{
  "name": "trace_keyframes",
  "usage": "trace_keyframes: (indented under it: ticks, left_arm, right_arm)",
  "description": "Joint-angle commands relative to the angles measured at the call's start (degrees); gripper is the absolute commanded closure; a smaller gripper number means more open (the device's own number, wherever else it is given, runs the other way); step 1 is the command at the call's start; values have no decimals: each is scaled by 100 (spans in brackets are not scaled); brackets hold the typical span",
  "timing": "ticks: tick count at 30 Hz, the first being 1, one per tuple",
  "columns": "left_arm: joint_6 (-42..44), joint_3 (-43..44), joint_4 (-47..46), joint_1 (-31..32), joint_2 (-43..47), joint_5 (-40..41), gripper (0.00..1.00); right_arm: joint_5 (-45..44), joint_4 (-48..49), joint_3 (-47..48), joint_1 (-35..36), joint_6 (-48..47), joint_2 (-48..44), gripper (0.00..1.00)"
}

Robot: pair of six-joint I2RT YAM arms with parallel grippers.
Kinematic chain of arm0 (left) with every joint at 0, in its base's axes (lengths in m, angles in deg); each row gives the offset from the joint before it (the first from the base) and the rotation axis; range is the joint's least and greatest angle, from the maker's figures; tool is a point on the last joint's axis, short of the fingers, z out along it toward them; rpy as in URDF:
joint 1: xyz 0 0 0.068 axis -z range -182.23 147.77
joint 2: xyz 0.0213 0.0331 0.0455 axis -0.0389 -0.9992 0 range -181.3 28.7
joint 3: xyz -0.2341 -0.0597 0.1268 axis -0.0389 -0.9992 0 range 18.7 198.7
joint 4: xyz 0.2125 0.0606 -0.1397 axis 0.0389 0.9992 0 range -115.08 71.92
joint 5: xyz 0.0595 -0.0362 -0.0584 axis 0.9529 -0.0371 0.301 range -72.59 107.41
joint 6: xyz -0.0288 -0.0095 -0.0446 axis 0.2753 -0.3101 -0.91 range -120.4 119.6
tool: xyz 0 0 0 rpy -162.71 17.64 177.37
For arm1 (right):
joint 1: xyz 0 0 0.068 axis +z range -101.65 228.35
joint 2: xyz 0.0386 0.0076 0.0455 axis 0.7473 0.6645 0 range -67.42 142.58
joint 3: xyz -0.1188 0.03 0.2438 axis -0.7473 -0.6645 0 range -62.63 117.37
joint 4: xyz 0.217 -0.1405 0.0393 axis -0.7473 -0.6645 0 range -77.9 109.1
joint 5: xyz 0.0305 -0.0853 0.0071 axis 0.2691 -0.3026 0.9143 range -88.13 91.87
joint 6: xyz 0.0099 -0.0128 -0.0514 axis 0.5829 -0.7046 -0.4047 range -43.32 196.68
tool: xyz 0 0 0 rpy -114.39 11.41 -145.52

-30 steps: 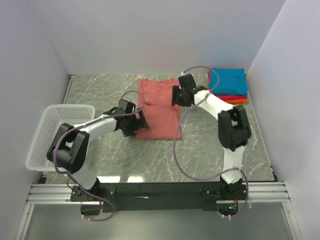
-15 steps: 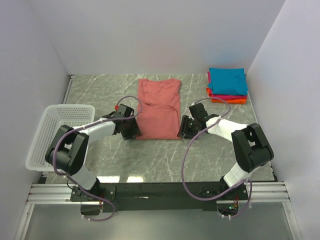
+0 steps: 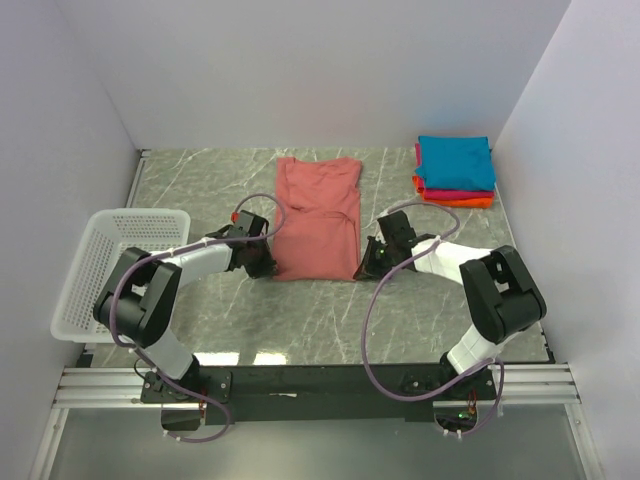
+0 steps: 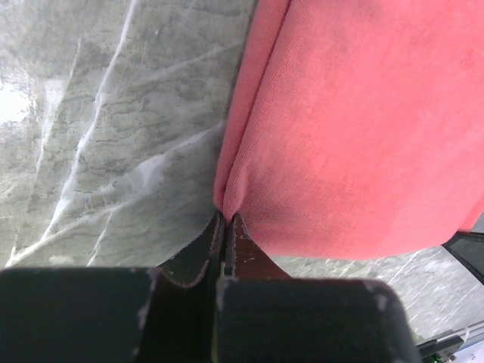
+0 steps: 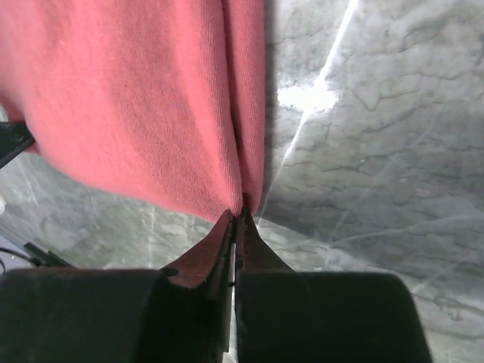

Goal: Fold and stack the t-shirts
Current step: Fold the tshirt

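Note:
A salmon t-shirt [image 3: 320, 215] lies flat in a long strip on the marble table, sleeves folded in. My left gripper [image 3: 268, 268] is shut on the shirt's near left corner [image 4: 231, 204]. My right gripper [image 3: 364, 268] is shut on its near right corner [image 5: 243, 204]. In both wrist views the fingertips pinch a fold of salmon t-shirt [image 4: 348, 128] [image 5: 136, 106]. A stack of folded t-shirts, teal [image 3: 456, 162] on top of magenta [image 3: 468, 194] and orange [image 3: 460, 202], sits at the back right.
A white mesh basket [image 3: 115, 262] stands at the left edge of the table. White walls close in the back and both sides. Cables loop from both arms over the table [image 3: 300, 315].
The right arm swung from the shirt's far right edge down to its near right corner. The left gripper slid to the near left corner. Both grippers closed on the cloth.

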Motion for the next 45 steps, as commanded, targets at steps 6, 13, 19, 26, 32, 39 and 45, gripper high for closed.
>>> trace_keyframes:
  ticks: [6, 13, 19, 26, 32, 39, 45]
  left_arm:
    - [72, -465, 579, 122, 660, 250, 99]
    - [-297, -1124, 1353, 771, 1987, 241, 99]
    - [-245, -898, 1415, 913, 3183, 249, 99]
    - [115, -18, 1221, 905, 3071, 1249, 99]
    - [308, 1150, 1126, 606, 1982, 1937, 99]
    - [510, 2538, 775, -97, 830, 1867, 99]
    - [766, 3391, 501, -325, -76, 1770, 99]
  right_arm:
    - [363, 382, -639, 307, 179, -561, 100]
    - [257, -48, -1720, 633, 591, -2160, 100]
    - [56, -505, -1634, 677, 531, -3242, 100]
    - [-788, -1077, -79, 589, -189, -3077, 100]
    - [-1325, -998, 1072, 282, -585, -2462, 100]
    - [-886, -883, 2145, -377, -805, -1346, 100]
    - [9, -848, 3163, -913, -1042, -265, 100]
